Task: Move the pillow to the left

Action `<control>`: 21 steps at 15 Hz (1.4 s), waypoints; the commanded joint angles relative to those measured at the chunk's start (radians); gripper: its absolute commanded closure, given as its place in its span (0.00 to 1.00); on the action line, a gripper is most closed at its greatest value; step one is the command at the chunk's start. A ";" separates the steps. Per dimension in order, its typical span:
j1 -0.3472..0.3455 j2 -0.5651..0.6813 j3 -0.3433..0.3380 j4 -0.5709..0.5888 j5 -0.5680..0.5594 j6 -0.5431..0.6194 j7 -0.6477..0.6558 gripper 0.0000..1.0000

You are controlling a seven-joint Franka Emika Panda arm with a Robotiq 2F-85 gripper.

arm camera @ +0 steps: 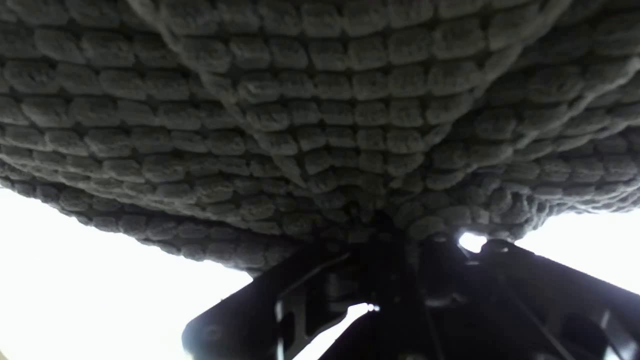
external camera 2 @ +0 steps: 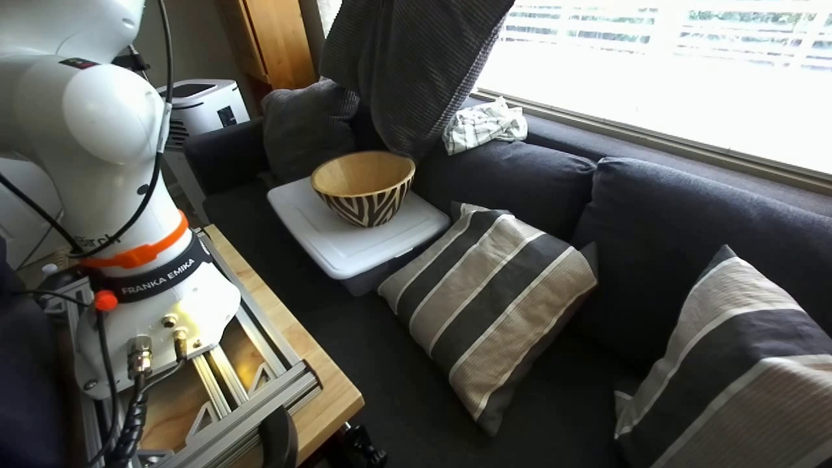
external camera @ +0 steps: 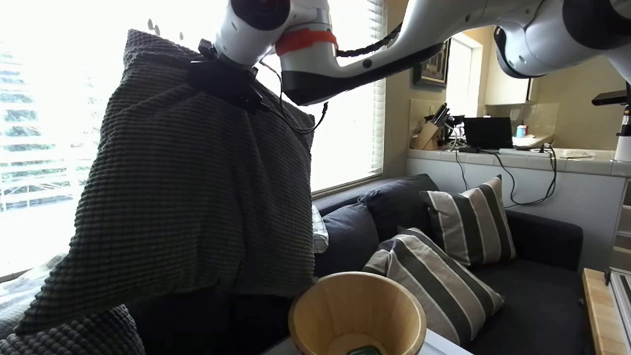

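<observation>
The pillow (external camera: 197,197) is a large dark charcoal-grey cushion with a waffle texture. It hangs in front of the window, and in an exterior view its upper part is cut off (external camera 2: 429,71). My gripper (external camera: 229,86) is at its upper part, and the pillow drapes down from it. In the wrist view the fabric (arm camera: 320,110) fills the top and gathers in folds into the jaws (arm camera: 385,230), which are shut on it. The fingertips are dark and partly buried in the cloth. I cannot tell whether the pillow's lower edge touches the sofa or the cushion below.
A wooden bowl (external camera 2: 364,179) stands on a white-lidded box (external camera 2: 338,244) on the sofa, near the pillow's lower end. Another dark waffle cushion (external camera 2: 309,127) sits at the sofa's end. Two striped cushions (external camera 2: 494,299) (external camera 2: 734,370) and a checked cloth (external camera 2: 487,123) are along the sofa.
</observation>
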 commanded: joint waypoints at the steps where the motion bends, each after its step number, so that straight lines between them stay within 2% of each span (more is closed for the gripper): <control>1: -0.037 -0.186 -0.033 -0.215 -0.079 0.104 -0.016 0.99; 8: -0.072 -0.368 -0.065 -0.445 -0.212 0.263 -0.041 0.99; 13: -0.065 -0.404 -0.076 -0.530 -0.355 0.338 -0.001 0.99; 17: -0.043 -0.368 -0.069 -0.548 -0.467 0.296 0.046 0.99; 19: -0.028 -0.344 -0.067 -0.555 -0.490 0.253 0.061 0.99; 21: -0.006 -0.316 -0.060 -0.566 -0.454 0.173 0.065 0.99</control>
